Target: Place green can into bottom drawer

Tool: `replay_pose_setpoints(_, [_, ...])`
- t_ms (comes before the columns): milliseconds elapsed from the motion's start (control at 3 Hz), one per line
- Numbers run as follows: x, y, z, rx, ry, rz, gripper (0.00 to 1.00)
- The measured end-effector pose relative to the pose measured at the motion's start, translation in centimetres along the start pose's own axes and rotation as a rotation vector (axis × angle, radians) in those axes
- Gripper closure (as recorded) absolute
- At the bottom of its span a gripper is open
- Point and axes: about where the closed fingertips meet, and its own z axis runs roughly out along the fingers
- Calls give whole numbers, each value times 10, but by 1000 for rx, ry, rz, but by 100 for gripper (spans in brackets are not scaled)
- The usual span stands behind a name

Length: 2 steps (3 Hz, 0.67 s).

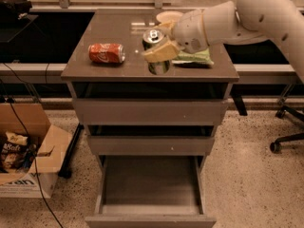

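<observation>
Green aluminium drink can (153, 36) sits clamped in my two-finger gripper (159, 52) over the brown cabinet top (104, 30). A shallow hold could let it slip before it reaches the open grey-brown bottom drawer (149, 184).

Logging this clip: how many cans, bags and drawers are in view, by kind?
Cans: 2 (green can gripped by the claw above the cabinet top; red cola can lying on it)
Chip bags: 2 (green chip bag; dark chip bag in the cardboard box)
Drawers: 3 (top drawer, middle drawer, bottom drawer open)
Total: 7
</observation>
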Motion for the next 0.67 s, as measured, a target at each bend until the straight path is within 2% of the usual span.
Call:
replay_pose_setpoints(333, [10, 61, -18, -37, 13, -85, 100])
replay_pose_setpoints(667, [35, 97, -11, -23, 15, -55, 100])
